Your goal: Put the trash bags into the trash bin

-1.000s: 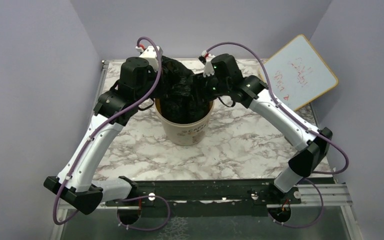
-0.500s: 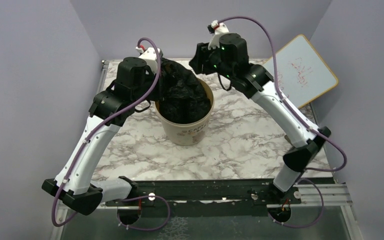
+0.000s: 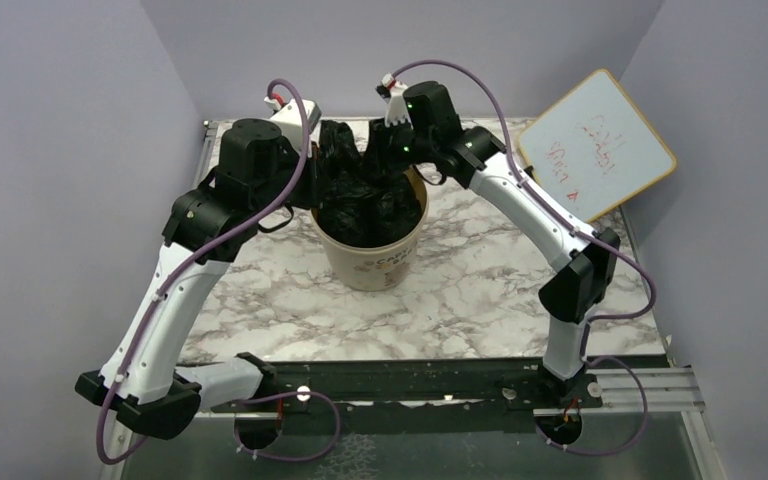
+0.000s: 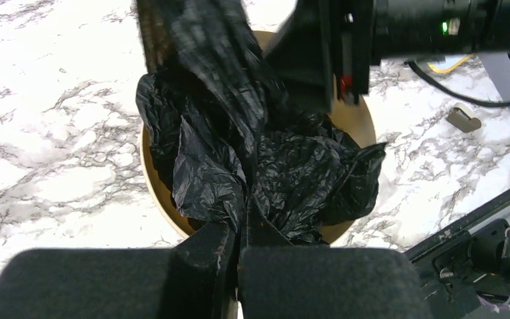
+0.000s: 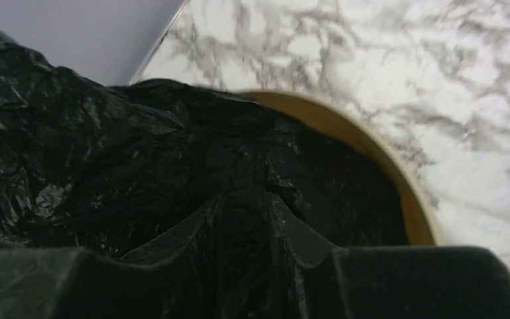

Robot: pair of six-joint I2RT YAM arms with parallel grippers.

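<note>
Now the trash bag [image 3: 365, 195] stands upright in the trash bin [image 3: 375, 265], pinched by the left gripper [image 4: 242, 224], the returned right gripper [image 5: 242, 203] part open at the bag.

Trash bags [image 3: 365, 198] in trash bin [image 3: 375, 262] (spilling over rim), table [image 3: 480, 290] centre; board [image 3: 600, 150] behind-right.
</note>
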